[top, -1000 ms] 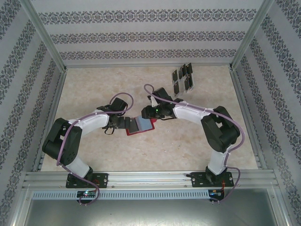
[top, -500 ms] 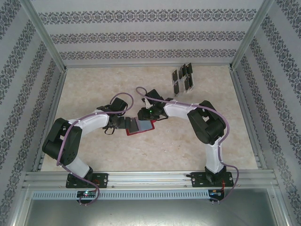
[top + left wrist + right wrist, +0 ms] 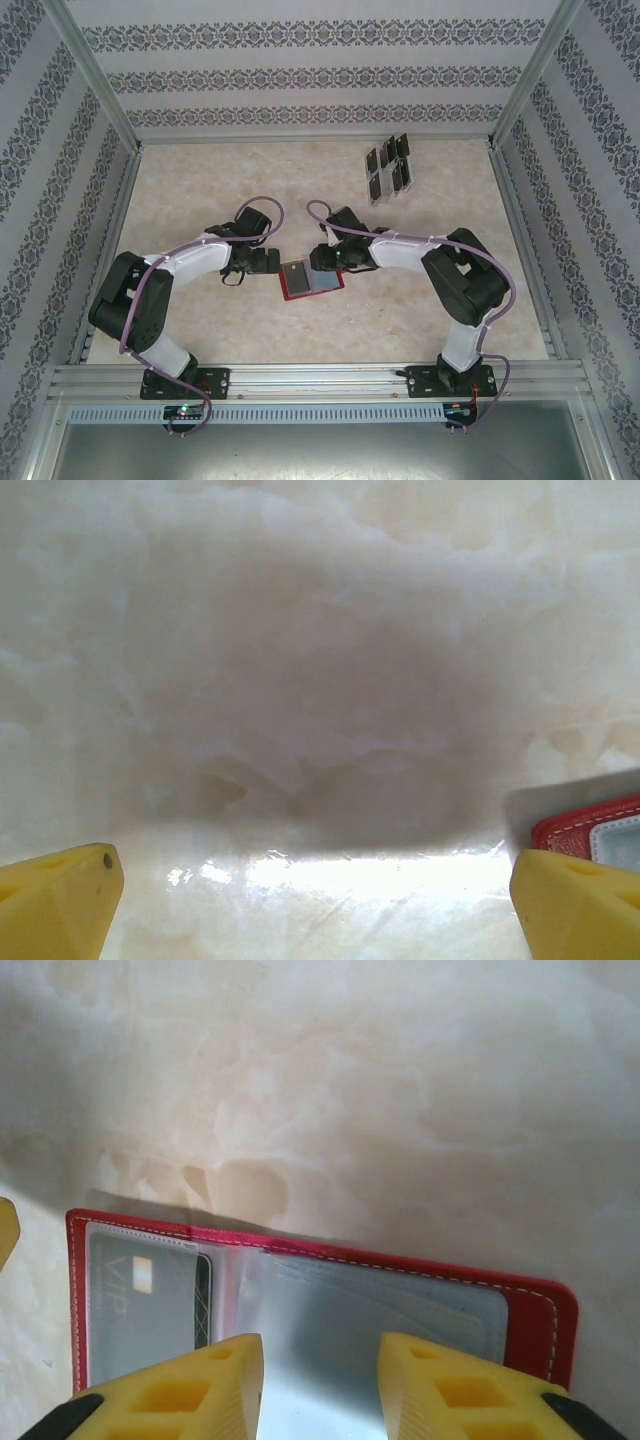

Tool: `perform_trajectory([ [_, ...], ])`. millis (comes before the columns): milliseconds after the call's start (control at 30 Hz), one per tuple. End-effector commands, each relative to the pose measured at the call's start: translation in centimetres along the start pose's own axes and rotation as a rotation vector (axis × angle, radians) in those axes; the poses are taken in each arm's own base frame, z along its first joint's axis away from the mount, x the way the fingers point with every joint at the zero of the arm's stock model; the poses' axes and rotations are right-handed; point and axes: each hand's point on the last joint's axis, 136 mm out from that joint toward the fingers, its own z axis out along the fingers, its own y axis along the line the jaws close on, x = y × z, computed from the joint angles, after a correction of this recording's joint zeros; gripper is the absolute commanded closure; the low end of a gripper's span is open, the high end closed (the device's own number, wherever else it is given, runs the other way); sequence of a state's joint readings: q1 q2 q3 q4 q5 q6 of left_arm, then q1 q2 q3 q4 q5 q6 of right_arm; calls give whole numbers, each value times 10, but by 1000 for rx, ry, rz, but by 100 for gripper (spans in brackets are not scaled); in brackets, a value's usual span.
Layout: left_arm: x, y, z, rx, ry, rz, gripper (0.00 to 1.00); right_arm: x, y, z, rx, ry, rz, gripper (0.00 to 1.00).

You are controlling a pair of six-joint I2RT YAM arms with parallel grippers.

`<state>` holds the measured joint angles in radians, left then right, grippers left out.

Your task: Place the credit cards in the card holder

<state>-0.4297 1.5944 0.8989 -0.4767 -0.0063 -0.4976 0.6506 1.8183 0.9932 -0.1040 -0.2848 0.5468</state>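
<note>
Beige marble-look tabletop [image 3: 200, 190]. Clear plastic slotted rack [image 3: 385, 178] at 1 o'clock near far edge. Damask-striped walls [image 3: 300, 60] around. Aluminium rail [image 3: 320, 378] at 6 o'clock.

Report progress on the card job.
Done: one card sits in the red wallet's clear pocket. In hand: the right gripper hangs over the open wallet; the left gripper stands open beside it. Left: several cards wait in the clear rack.

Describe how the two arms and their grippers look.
The left arm and right arm have white shells, black joints and a lilac cable looping alongside. The left gripper and right gripper have chunky yellow wedge fingers; the right ones show recessed pockets and black bases.
</note>
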Motion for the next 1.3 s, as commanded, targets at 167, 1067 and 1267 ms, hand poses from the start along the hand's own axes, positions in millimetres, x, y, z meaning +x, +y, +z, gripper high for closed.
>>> perform_trajectory([
  [167, -6, -29, -14, 98, -45, 29, 0, -10, 9, -36, 28, -32, -25, 55],
  [1067, 23, -36, 11, 31, 20, 91, 0, 9, -16, -5, 94, 73, -99, 51],
  [1267, 23, -35, 14, 27, 21, 93, 0, 16, -9, -1, 34, 91, -69, 51],
])
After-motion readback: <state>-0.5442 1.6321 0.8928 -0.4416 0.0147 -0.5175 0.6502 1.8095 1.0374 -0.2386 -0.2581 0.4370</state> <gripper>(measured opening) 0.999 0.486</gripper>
